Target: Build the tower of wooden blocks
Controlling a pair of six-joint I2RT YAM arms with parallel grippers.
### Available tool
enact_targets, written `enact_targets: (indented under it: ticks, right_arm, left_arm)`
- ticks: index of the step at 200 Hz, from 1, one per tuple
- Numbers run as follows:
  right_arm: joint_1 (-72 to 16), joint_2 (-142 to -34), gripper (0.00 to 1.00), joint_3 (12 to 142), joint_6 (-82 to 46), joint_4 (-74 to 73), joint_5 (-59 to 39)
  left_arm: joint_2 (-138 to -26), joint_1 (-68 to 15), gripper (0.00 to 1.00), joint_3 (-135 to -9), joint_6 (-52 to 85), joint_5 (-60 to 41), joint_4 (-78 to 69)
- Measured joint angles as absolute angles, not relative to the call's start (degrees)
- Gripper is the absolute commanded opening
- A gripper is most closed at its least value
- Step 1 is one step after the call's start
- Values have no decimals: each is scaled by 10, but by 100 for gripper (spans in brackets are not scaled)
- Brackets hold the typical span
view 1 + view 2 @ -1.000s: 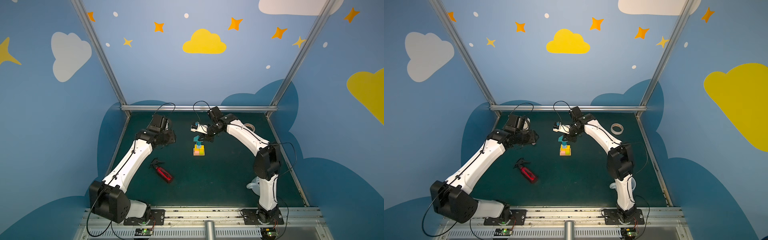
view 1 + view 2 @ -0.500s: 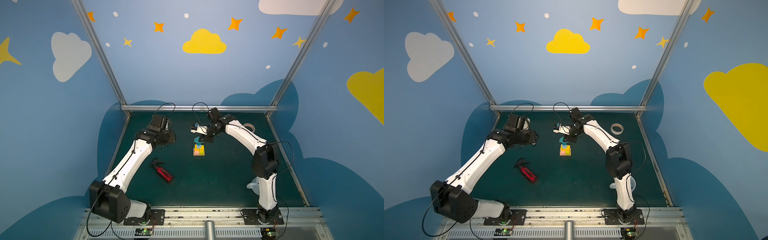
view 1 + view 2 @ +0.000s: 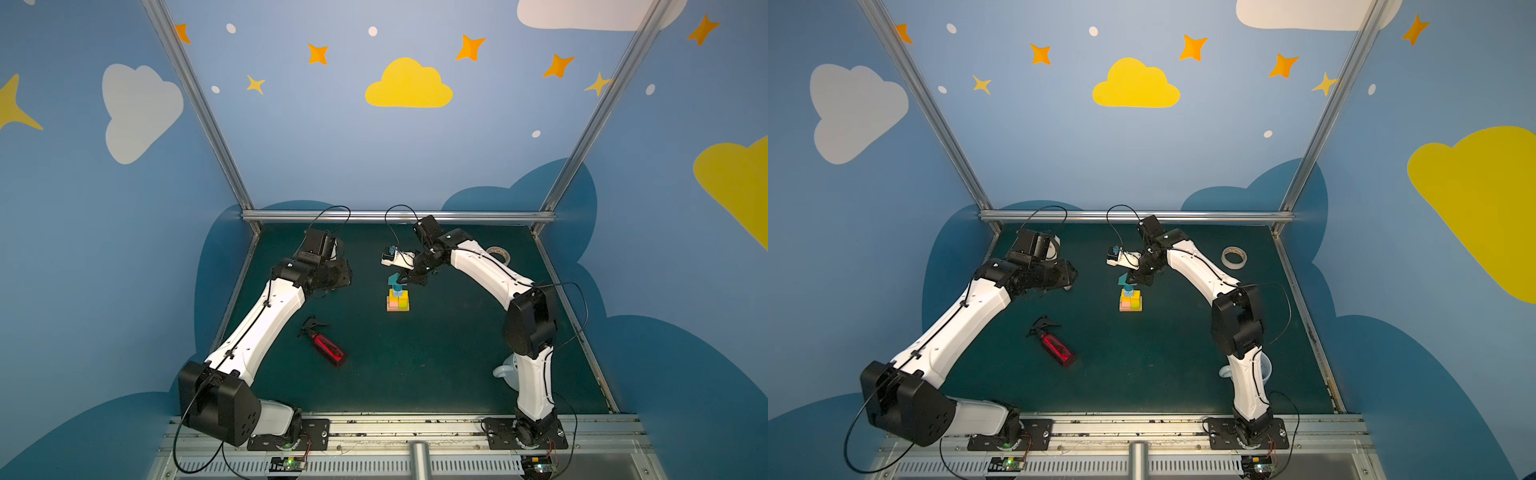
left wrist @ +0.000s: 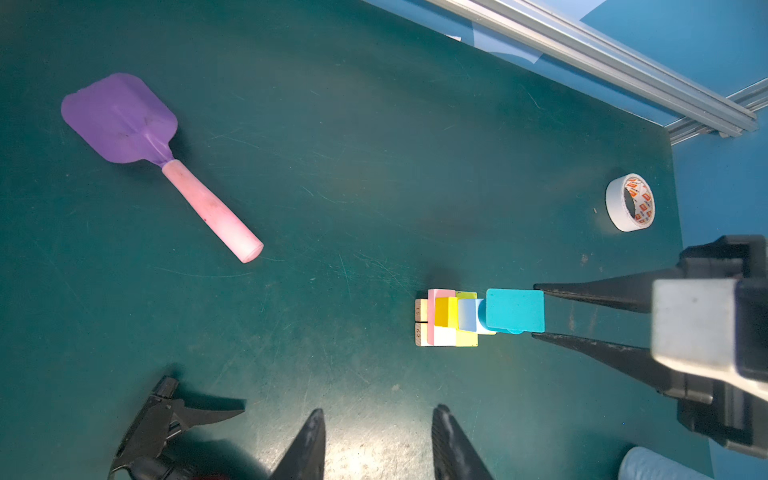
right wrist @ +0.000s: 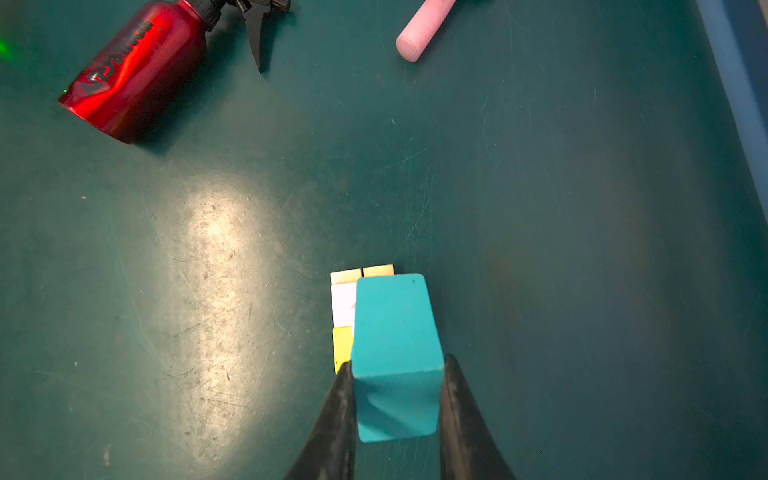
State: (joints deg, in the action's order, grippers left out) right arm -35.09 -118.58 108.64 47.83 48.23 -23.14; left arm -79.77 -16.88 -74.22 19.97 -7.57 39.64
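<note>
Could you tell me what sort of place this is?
Likely a robot data-collection booth: left arm and right arm bolted to a metal rail, a green mat framed by aluminium posts, cartoon clouds on the walls.

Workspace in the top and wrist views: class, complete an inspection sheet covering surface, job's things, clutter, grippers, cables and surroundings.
Surface: dark green mat, scuffed, with a glare patch.
Job's things: tower standing mid-mat; teal house-shaped block over its teal cylinder, contact not clear.
Clutter: red spray bottle lying down; purple spatula; tape roll; all apart from the tower.
Grippers: right gripper shut on the teal house-shaped block; left gripper open, empty.
Cables: black cables loop above both wrists, clear of the blocks.
Surroundings: blue walls with clouds and stars; aluminium frame.
</note>
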Motion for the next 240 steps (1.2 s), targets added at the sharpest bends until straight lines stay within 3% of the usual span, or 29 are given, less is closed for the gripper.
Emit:
enact_targets:
  ticks: [56,88,142,195,227,240]
  right_arm:
    - [-351,-1186,49,1086,477,483,-231]
    - [-351,-1186,55,1086,477,483,-230]
    - [-351,-1186,75,1086,472,481,-231]
    - [-349,-1143,84,1075,457,470,-231]
    - [-345,-1059,86,1071,421,442,-224]
    - [-342,-1016,86,1061,394,417,-215]
  left_arm:
    - [-798,-169,42,-742,200,-76,396]
    - [-798,-169,42,-742,200,-76,396]
    - [-798,-169,42,-742,200,-75,397]
    - [-794,-169,45,-742,199,-70,402]
    - [-757,-169,57,-743,197,-63,410]
    - [-731,-169,69,-743,194,-54,410]
